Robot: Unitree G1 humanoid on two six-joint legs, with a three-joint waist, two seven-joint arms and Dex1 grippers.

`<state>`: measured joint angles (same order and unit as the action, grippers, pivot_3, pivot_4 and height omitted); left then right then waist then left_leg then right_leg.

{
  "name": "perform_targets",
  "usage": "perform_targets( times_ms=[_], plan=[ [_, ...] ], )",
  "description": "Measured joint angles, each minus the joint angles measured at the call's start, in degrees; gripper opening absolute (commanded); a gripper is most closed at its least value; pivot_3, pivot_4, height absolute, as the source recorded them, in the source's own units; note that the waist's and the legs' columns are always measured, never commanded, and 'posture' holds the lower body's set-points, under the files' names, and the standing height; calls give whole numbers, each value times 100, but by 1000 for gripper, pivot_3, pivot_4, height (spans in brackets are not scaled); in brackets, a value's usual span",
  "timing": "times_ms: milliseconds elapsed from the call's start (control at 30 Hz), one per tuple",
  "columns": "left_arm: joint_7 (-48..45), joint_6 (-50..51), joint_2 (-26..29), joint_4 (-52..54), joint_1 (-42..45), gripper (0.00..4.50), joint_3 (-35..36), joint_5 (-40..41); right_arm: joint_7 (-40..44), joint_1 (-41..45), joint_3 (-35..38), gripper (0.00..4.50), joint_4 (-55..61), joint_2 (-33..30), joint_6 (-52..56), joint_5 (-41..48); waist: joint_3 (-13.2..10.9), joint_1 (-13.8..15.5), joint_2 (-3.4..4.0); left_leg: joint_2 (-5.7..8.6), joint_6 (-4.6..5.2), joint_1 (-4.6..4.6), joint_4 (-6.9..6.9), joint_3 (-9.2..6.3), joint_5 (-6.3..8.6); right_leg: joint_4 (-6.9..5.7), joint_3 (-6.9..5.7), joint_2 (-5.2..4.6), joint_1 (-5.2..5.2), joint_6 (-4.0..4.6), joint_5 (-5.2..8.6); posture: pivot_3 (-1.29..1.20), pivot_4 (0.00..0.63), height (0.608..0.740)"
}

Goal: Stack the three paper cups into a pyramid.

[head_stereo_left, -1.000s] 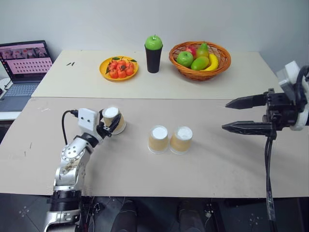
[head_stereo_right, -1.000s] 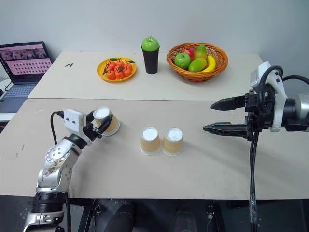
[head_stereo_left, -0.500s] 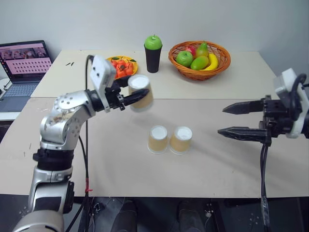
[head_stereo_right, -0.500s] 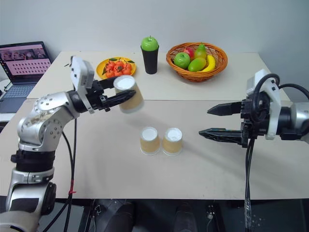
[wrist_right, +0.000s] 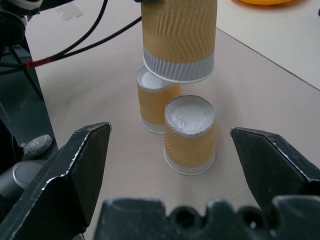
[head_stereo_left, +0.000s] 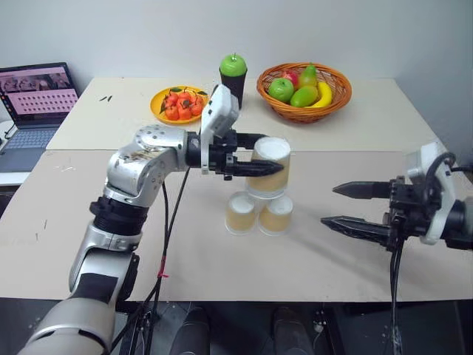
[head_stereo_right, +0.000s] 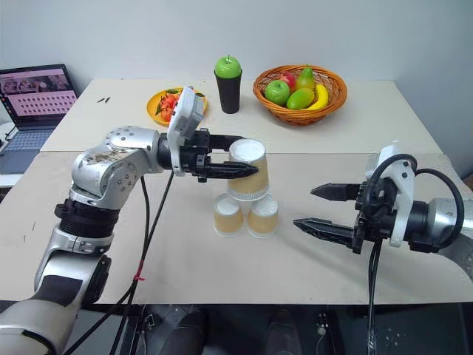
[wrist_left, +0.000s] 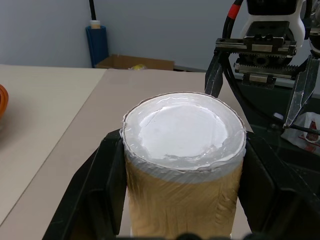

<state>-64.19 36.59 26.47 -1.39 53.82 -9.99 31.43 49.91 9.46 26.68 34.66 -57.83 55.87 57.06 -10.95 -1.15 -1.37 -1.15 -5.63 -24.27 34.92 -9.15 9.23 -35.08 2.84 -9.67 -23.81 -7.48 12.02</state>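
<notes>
- Third paper cup (head_stereo_right: 247, 168) upside down, white base up, held in the air just above the base pair; right wrist view shows a gap under its rim, so not seated yet.
- Base pair: left base cup (head_stereo_right: 228, 216) and right base cup (head_stereo_right: 263, 217), both inverted, side by side and touching on the surface (head_stereo_right: 185, 244) – flat bases up give a ledge for the top cup.
- Left gripper (head_stereo_right: 247, 155) has its fingers clamped on the third cup's sides, reaching in level from the base pair's left; side grip keeps the cup's rim free to land.
- Held cup sits roughly over the seam of the base pair, maybe slightly toward the far side; likely needs lowering, then release.
- Right gripper (head_stereo_right: 316, 208) holds nothing, fingers spread wide, parked well to the right of the base pair, clear of the stacking.
- Black cup with green apple (head_stereo_right: 228, 83) and fruit basket (head_stereo_right: 300, 83) well behind the base pair, not involved.
</notes>
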Motion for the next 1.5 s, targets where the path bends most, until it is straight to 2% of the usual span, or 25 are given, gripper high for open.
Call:
perform_targets(
  times_ms=[333, 633, 700, 733, 800, 833, 1500],
  plan=[
    [-119, -137, 6, 55, -291, 2536, -169, -241, -227, -334, 196, 4500, 192, -5, -7, 236, 0, 24, 0, 0, 0, 0, 0, 0, 0, 2, 0, 0, 3, 0, 0, 0, 150, 739],
    [-29, -286, -90, 108, -595, 2536, -171, -362, -281, -116, 208, 4500, 185, -126, -12, 289, 0, 32, 0, 0, 0, 2, 1, -1, 0, 4, 0, 0, 9, 0, 0, 0, 150, 739],
    [-24, -292, -93, 108, -595, 3498, -171, -376, -281, -96, 202, 4500, 167, -144, -14, 286, 0, 33, 0, 1, 0, 2, 1, -1, 0, 5, 0, 0, 10, 0, 1, 0, 150, 739],
    [-20, -292, -96, 108, -595, 3667, -171, -391, -280, -79, 178, 4500, 142, -144, -14, 283, 0, 32, 0, 1, 0, 2, 1, -1, 0, 5, 0, 0, 10, 0, 1, 0, 150, 739],
    [-14, -291, -116, 108, -595, 4367, -170, -409, -277, -59, 128, 4500, 80, -145, -15, 276, 0, 30, 0, 0, 0, 3, 0, -1, 0, 5, 0, 0, 10, 0, 1, 0, 150, 739],
    [-15, -291, -124, 108, -595, 4446, -170, -411, -275, -56, 115, 4500, 62, -145, -18, 272, 0, 30, 0, 0, 0, 3, 0, -1, 0, 5, 0, 0, 10, 0, 1, 0, 150, 739],
    [474, 127, -353, 63, -152, 4446, 441, -98, -169, 104, -128, 4500, -154, -199, -213, 98, 0, 18, 0, 1, 0, 6, 0, -1, 0, 6, 0, 0, 13, -2, 1, 0, 150, 739]
  ],
)
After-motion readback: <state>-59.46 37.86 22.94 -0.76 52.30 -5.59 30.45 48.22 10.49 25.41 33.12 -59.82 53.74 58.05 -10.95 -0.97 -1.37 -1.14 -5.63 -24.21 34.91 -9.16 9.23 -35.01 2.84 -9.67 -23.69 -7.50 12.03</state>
